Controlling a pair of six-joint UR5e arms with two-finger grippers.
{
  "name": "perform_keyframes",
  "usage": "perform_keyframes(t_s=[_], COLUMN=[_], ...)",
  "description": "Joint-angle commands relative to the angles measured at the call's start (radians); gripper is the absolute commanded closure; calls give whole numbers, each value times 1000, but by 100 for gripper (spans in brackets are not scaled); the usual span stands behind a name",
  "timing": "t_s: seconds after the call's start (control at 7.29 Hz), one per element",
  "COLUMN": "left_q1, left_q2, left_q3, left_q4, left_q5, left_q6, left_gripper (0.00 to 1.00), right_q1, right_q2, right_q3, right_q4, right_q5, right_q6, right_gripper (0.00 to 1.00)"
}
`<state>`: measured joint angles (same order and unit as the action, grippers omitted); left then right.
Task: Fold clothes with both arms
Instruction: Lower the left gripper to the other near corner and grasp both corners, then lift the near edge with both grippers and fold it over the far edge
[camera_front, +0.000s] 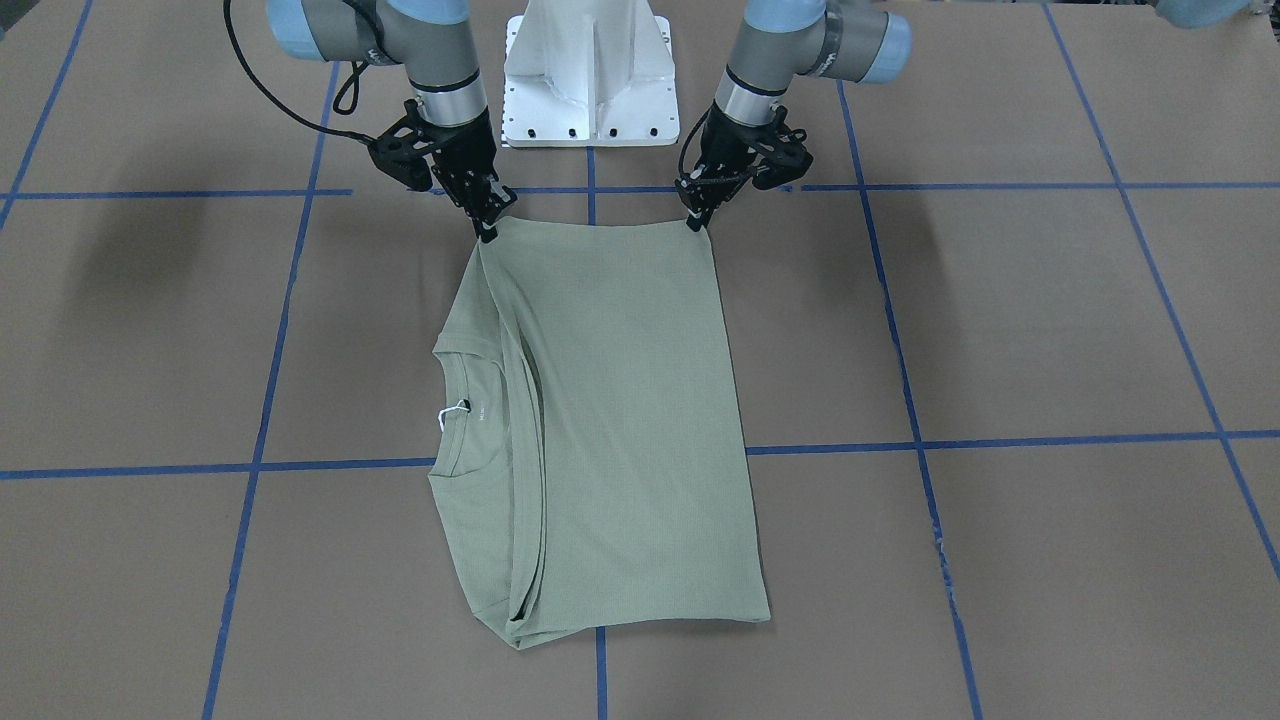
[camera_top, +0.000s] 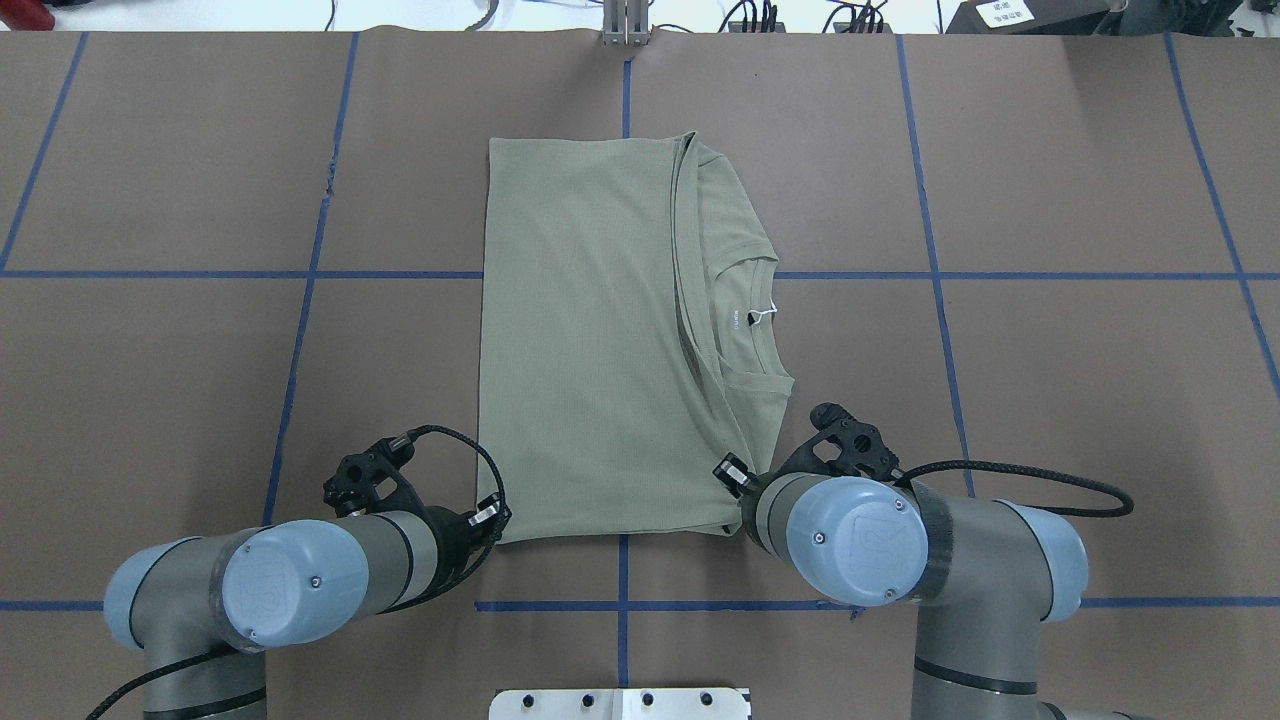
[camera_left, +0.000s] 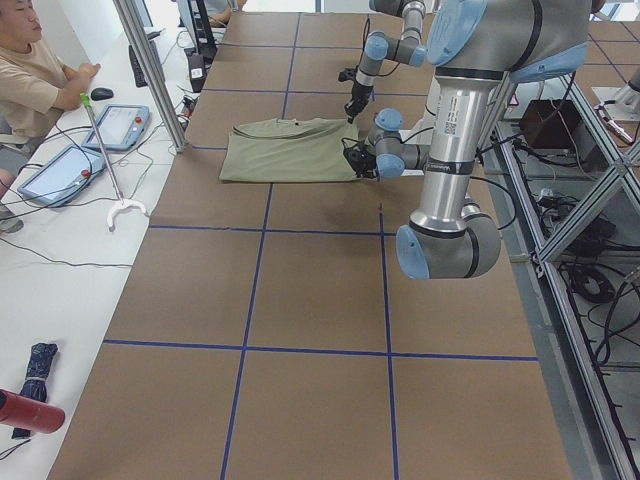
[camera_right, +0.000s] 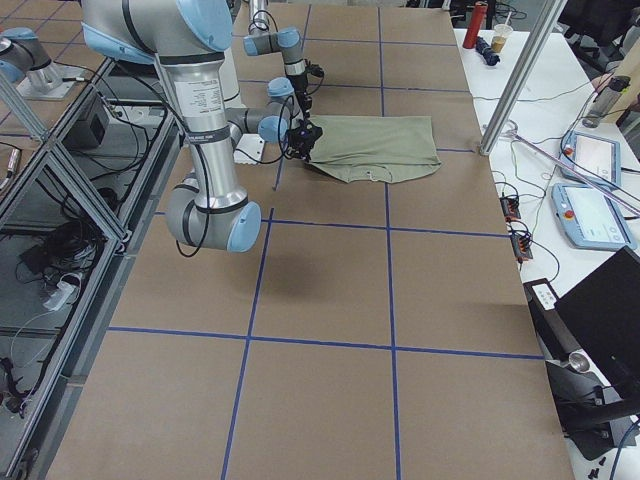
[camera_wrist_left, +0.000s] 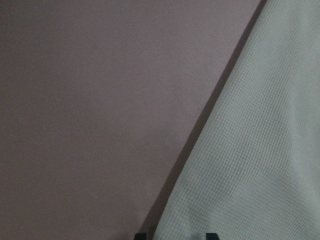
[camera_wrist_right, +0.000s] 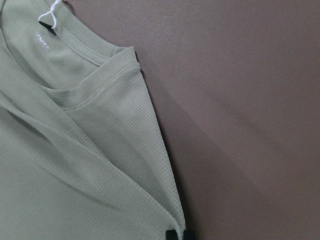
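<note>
Downward, left tool (camera_front: 697, 222), right tool (camera_front: 488, 232) touch shirt (camera_front: 620, 400) corners.

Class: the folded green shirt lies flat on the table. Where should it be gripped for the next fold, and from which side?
Likely both shirt corners nearest the white base, approached low from that side: it lies flat, so only edges offer a pinch.

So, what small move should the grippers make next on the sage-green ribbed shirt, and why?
Probably close the left gripper on the sage-green ribbed-knit shirt: its fingertips stand apart around the corner, while the right gripper looks shut on its corner.
</note>
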<state>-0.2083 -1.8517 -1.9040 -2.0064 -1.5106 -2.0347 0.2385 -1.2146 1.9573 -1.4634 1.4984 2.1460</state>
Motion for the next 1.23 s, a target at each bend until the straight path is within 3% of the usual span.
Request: perform_keyframes(t_s=[0.0,0.27,0.55,0.69,0.82,0.96,1.1], left_q1=[-25,-23,-54,-171,-274,-339,-397], left_q2=[9,51,25,-34,-143,-196,-225], left_q3=[-61,-340,-455,-410,-265,-131,-44], left_q4=[2,140,201,209,209,192,155], left_q5=[-5,-32,-127,-141,-190,-206,-206], left_q6=[11,-5,-28,0,64,123,198], left_gripper=[100,100,100,100,100,100,100], right_q1=[-1,-31,-7,57,188,309,387], right_q2=[1,-114,-149,-111,-12,104,166], right_q3=[8,197,349,348,256,79,-40], right_q4=[0,-14,-32,-47,-58,-57,-48], right_q5=[-1,5,16,29,98,212,235], right_q6=[0,15,60,52,32,-42,-139], right_gripper=[100,100,100,100,100,100,100])
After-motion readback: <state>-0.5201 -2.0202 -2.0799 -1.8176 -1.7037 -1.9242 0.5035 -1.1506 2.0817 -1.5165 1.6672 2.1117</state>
